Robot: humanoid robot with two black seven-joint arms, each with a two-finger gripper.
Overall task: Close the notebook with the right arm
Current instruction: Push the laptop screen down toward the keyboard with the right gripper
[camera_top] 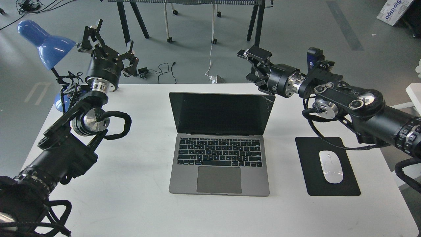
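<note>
One blue lamp (46, 44) stands at the far left corner of the white surface (131, 197). Beside it one of the two black arms rises, and its left end effector (107, 52) hangs with fingers spread wide, grasping nothing. In the middle lies one laptop (219, 144), lid up, black screen facing me, cracked at its top right corner. Just behind and above that corner hovers the right end effector (255, 67), at the far end of the right arm (345, 98); its fingers stand apart around nothing, not touching the lid. Further right, one black mouse pad (329, 184) carries one white mouse (331, 166). Beyond the surface the floor is grey, with loose cables (161, 72), table legs and a cardboard box (394, 11) at the far right.
</note>
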